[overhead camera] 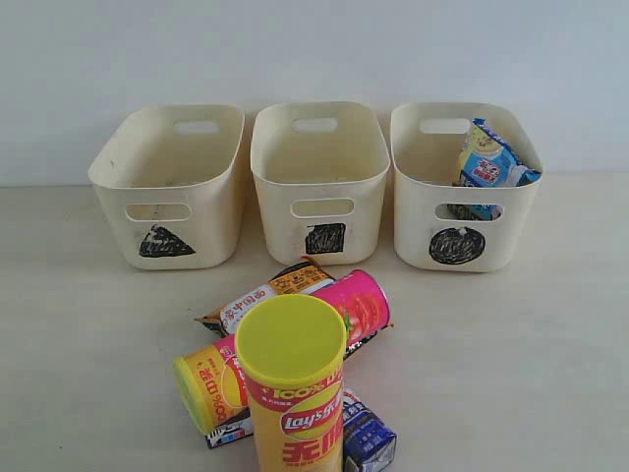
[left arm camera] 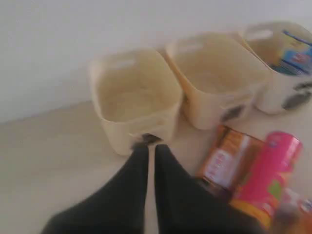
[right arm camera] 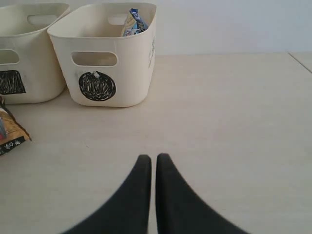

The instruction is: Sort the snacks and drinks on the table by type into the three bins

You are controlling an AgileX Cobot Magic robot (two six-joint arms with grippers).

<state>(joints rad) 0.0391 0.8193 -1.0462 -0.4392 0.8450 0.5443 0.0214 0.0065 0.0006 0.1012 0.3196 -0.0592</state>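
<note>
Three cream bins stand in a row at the back: the triangle bin (overhead camera: 169, 182), the square bin (overhead camera: 319, 177) and the circle bin (overhead camera: 462, 182). A blue-white foil bag (overhead camera: 488, 162) leans inside the circle bin. In front lies a pile: a tall yellow Lay's canister (overhead camera: 292, 383) upright, a pink and yellow canister (overhead camera: 204, 385) lying down, an orange-brown bag (overhead camera: 265, 295), and a dark purple carton (overhead camera: 369, 441). Neither arm shows in the exterior view. My left gripper (left arm camera: 151, 147) is shut and empty, hovering before the triangle bin (left arm camera: 134, 100). My right gripper (right arm camera: 153, 158) is shut and empty over bare table (right arm camera: 234, 122).
A plain pale wall runs behind the bins. In the right wrist view the table's edge (right arm camera: 300, 61) shows at the far right. The left wrist view is blurred.
</note>
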